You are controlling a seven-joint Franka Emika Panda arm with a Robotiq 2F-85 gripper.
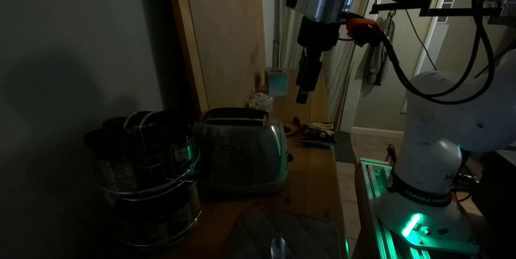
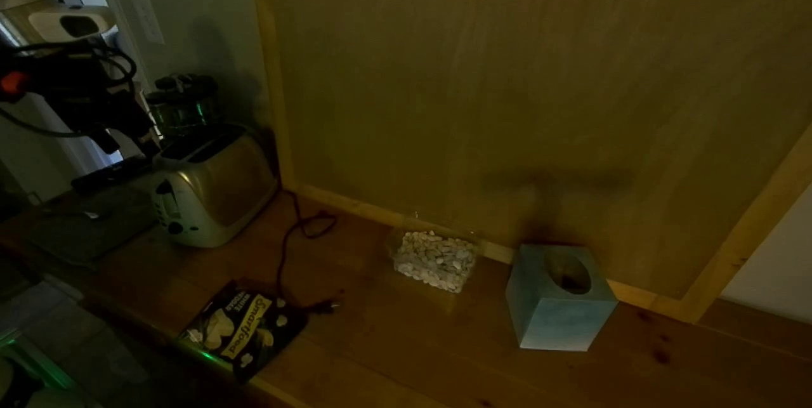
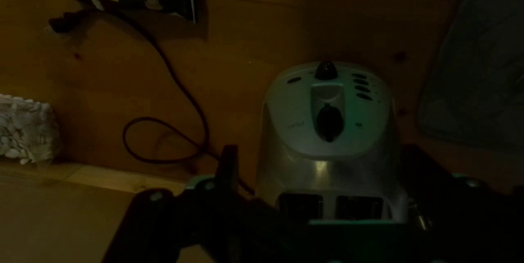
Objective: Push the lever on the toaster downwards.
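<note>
Could straddle lever (image 3: 330, 124) and miss it, from descending with widely spread claw (image 3: 320, 149), pinching nothing | could skid toaster (image 2: 214, 189) by bearing down off-centre | look for toaster below claw, seemingly not touching: right of centre in wrist view, left of centre in both exterior views

It's v dim w/ grey wall (image 1: 80, 29) beside wood panel (image 1: 225, 37), wood tabletop (image 2: 393, 344), pale curtain (image 1: 292, 17) & tiled flr (image 1: 371, 146).

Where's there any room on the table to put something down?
There's bare wood between the plug and the blue box, and between the snack bag and the toaster. It's crowded where the jar rack stands close beside the toaster; the cord loops on its other side.
</note>
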